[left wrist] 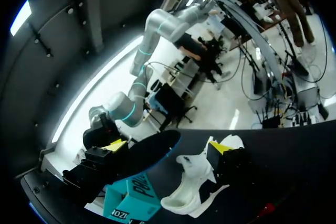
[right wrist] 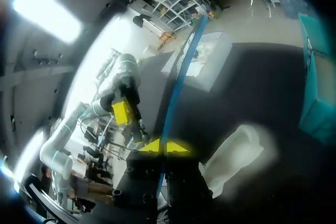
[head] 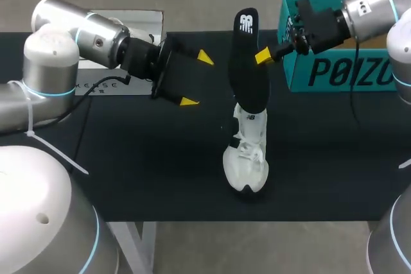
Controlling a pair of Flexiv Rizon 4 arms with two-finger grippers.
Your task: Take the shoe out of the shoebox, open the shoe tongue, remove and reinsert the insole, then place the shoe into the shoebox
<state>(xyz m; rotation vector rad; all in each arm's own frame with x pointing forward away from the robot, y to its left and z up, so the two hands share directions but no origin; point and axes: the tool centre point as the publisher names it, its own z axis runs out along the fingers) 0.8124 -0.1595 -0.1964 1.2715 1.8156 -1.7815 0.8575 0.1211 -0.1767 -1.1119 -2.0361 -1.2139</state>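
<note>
The white sneaker [head: 246, 152] stands on the black table [head: 128, 158] near its middle, with its toe toward the robot and its heel toward the far side. Its upper is white with small dark marks on the side, and the sole edge at the toe shows dark. A black insole [head: 247, 68] is held in the air above the shoe. It is long and narrow, with a white logo near its rounded top. Its lower end is clear of the shoe's opening.

The right gripper [right wrist: 165, 147] is clamped on the insole. In the right wrist view both yellow tips press against the insole from either side; it is seen edge-on there, as a thin strip with a blue edge. In the head view this grip sits on the upper part of the insole, on the side facing the teal shoebox [head: 340, 68], which stands at the far right of the table, just beside the right arm.

The left gripper [head: 196, 79] hangs left of the insole and apart from it. Its fingers are spread wide and hold nothing. Behind the left arm a white shoebox stands at the table's far edge.
</note>
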